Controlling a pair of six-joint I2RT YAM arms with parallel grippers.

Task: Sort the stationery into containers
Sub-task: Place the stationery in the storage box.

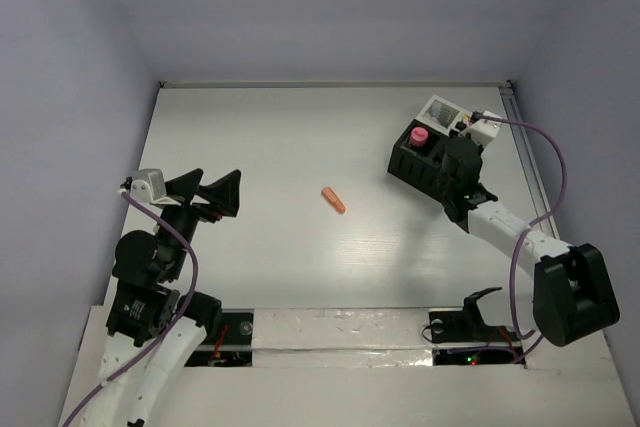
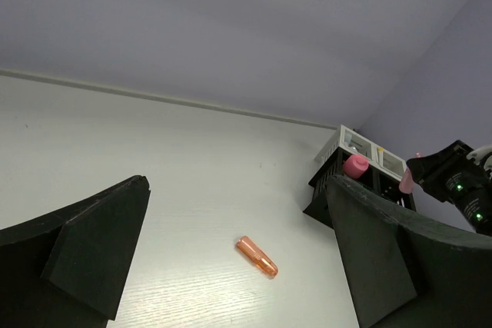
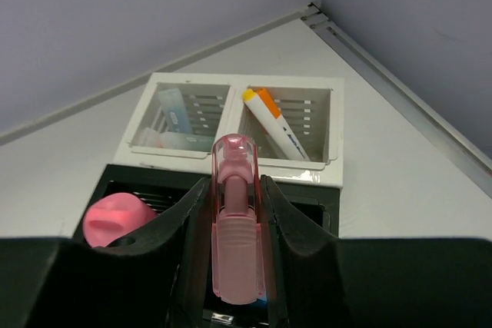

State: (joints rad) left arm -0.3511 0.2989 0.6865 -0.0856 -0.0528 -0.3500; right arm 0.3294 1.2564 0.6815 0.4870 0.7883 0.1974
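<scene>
An orange highlighter lies alone on the white table, also in the left wrist view [image 2: 257, 257]. My left gripper [image 1: 205, 194] is open and empty, well left of it. The black box [image 1: 418, 165] with the white two-cell tray [image 1: 441, 113] stands at the back right. My right gripper [image 3: 234, 213] is shut on a pink marker [image 3: 235, 220], held over the black box [image 3: 304, 209]. A pink cylinder [image 3: 114, 220] stands in the box. The white tray [image 3: 231, 130] holds a yellow-capped marker, an orange one and two blue-white pieces [image 3: 175, 111].
A metal rail [image 1: 525, 162] runs along the table's right edge beside the containers. The right arm's purple cable [image 1: 545, 167] loops over that side. Grey walls close in the back and both sides.
</scene>
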